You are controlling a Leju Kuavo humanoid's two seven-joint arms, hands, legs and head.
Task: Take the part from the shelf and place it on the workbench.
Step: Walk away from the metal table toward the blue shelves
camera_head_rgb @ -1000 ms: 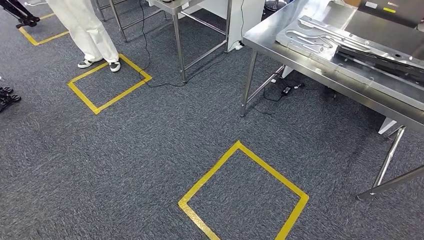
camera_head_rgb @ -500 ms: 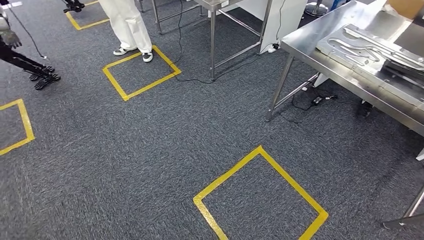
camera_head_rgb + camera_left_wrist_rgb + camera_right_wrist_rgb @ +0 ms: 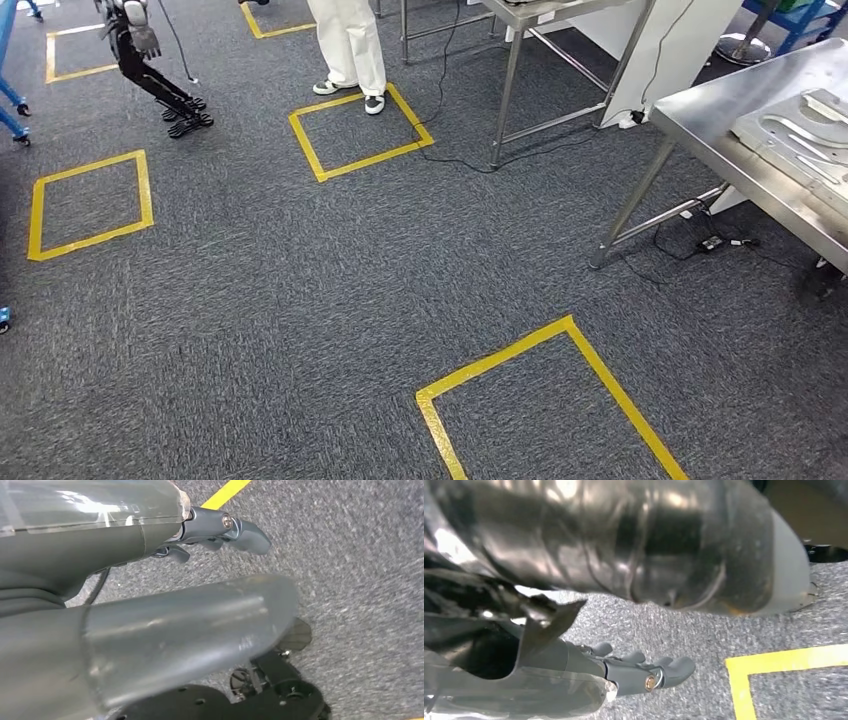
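Both hang over carpet: left robot hand (image 3: pixel 220 530) and right robot hand (image 3: pixel 644 672), fingers loosely extended, holding nothing. Risk: trailing cable (image 3: pixel 455 160) underfoot, person (image 3: pixel 350 50) ahead, table (image 3: pixel 720 130) leg alongside

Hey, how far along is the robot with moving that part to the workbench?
One metal part already lies on the workbench. The left hand and right hand hang empty over carpet. Fetching from the shelf and placing are left.
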